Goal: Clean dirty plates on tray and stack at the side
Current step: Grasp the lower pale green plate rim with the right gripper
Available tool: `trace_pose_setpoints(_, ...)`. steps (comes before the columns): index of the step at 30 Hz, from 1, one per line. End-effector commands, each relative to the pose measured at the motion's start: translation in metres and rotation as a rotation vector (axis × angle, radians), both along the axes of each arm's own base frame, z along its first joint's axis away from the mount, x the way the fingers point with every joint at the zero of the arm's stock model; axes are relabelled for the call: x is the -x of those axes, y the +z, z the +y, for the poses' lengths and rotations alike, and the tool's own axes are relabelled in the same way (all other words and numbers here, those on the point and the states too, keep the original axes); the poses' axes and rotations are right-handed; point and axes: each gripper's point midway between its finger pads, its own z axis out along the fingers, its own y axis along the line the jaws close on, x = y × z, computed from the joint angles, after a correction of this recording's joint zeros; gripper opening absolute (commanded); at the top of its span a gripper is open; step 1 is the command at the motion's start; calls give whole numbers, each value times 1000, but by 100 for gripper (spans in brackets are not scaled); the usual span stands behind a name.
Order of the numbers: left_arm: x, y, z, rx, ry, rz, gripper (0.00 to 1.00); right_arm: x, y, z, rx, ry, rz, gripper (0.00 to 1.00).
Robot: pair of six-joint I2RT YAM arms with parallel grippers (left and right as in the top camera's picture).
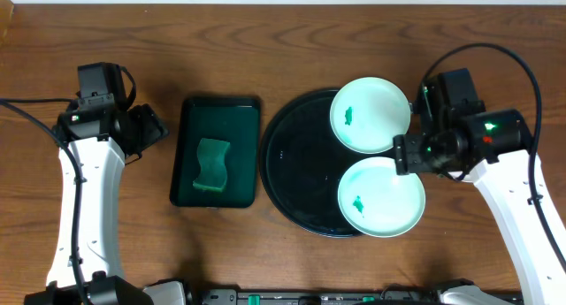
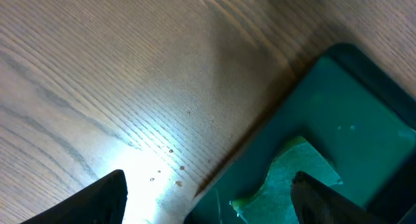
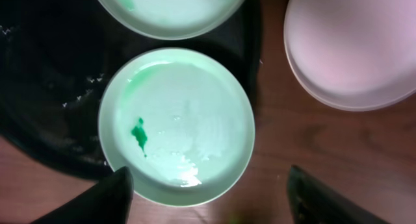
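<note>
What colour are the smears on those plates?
Green; a smear shows best in the right wrist view.

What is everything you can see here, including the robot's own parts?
plates: three, white, two tinted green; two smeared on the round tray, third on the table beside it
round tray: one, black, centre right
green tray: one, dark green, left of the round tray
sponge: one, green, in the green tray
table: one, brown, underneath
left tool: one, black, open, by the green tray's edge
right tool: one, black, open, above the nearer plate
</note>
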Motion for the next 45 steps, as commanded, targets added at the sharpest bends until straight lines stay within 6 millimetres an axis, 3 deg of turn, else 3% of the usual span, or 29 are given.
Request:
trace_pose_setpoints(1, -2, 7, 3, -10, 12, -15, 81, 10, -16, -19, 25, -84, 50, 68)
trace_pose_setpoints(4, -2, 7, 3, -10, 12, -15, 81, 20, -32, -31, 45, -145, 95, 68)
trace_pose_setpoints(10, -2, 7, 3, -10, 12, -15, 81, 32, -54, -35, 46, -212, 146, 63)
trace_pose_setpoints(16, -2, 7, 3, -10, 12, -15, 81, 34, -79, -36, 36, -278, 148, 48)
trace_pose_setpoints(22, -2, 7, 3, -10, 12, -15, 81, 47, -107, -31, 6, -305, 184, 45)
trace_pose_setpoints(30, -1, 6, 3, -9, 12, -14, 81, 66, -138, -33, 9, -339, 227, 29)
trace_pose_setpoints(33, -2, 7, 3, -10, 12, -15, 81, 67, -146, -23, -51, -332, 231, 12)
trace_pose_setpoints(36, -1, 6, 3, -9, 12, -14, 81, 66, -145, -8, -138, -320, 241, 1)
trace_pose_setpoints(42, -1, 6, 3, -9, 12, -14, 81, 53, -125, 53, -497, -241, 254, 1)
trace_pose_setpoints(45, -2, 7, 3, -10, 12, -15, 81, 42, -117, 68, -584, -252, 228, 1)
